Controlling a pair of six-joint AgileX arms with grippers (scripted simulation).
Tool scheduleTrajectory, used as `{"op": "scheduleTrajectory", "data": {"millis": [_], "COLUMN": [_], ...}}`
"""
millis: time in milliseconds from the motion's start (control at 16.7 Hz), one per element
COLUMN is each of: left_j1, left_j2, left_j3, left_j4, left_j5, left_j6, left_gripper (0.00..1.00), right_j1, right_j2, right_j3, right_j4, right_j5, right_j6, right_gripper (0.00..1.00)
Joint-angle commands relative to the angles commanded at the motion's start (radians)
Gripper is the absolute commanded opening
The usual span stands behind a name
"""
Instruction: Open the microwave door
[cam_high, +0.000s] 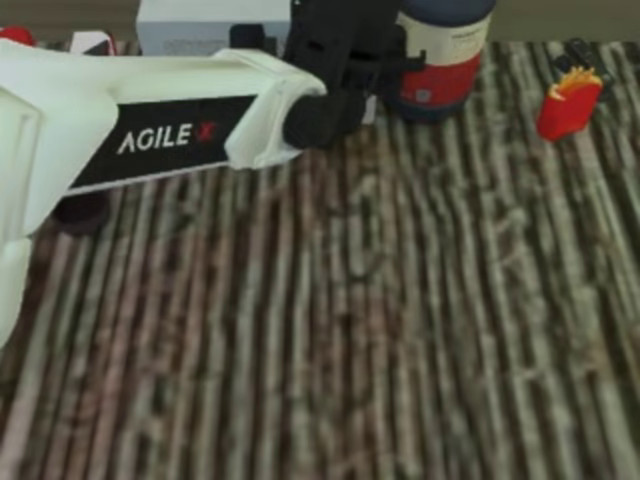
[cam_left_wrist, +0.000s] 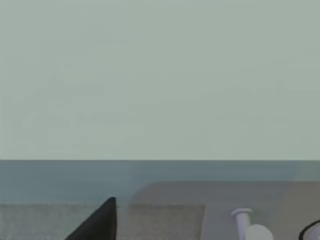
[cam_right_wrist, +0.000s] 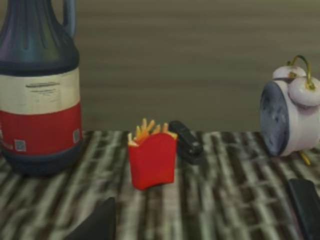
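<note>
The white microwave (cam_high: 210, 25) stands at the table's far edge, left of centre, partly covered by my left arm. My left gripper (cam_high: 338, 48) is just off its right end. In the left wrist view the microwave door (cam_left_wrist: 220, 200) shows as a grey panel with a speckled mesh window (cam_left_wrist: 165, 222) and a white handle stub (cam_left_wrist: 243, 217). My left gripper (cam_left_wrist: 207, 232) is open, and the handle stands between its dark fingertip (cam_left_wrist: 102, 225) and the far side. My right gripper (cam_right_wrist: 202, 222) is open and holds nothing; it is outside the top view.
A big dark bottle (cam_high: 445, 55) with a red and cream label stands right beside the left gripper. A red box of fries (cam_high: 570, 105) sits further right. The right wrist view also shows a black stapler-like object (cam_right_wrist: 186, 141) and a white alarm clock (cam_right_wrist: 292, 117).
</note>
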Motion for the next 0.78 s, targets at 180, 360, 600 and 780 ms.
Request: {"op": "scheduleTrajectory", "data": {"millis": [180,360,600,780], "left_j1": [0.016,0.016,0.016,0.016], "left_j2": [0.032,0.032,0.032,0.032], "left_j3": [0.031,0.031,0.031,0.031], "left_j4": [0.008,0.008,0.008,0.008], "left_j5": [0.014,0.014,0.014,0.014], "left_j6": [0.009,0.009,0.009,0.009], "left_gripper": [1.00,0.92,0.62,0.40], "right_j1": [0.000,0.000,0.000,0.000], "right_j2": [0.000,0.000,0.000,0.000], "right_j3": [0.000,0.000,0.000,0.000], "right_j4": [0.000,0.000,0.000,0.000], "right_j5": [0.000,0.000,0.000,0.000], "right_j6": [0.000,0.000,0.000,0.000], "right_gripper": [1.00,1.00,1.00,1.00]}}
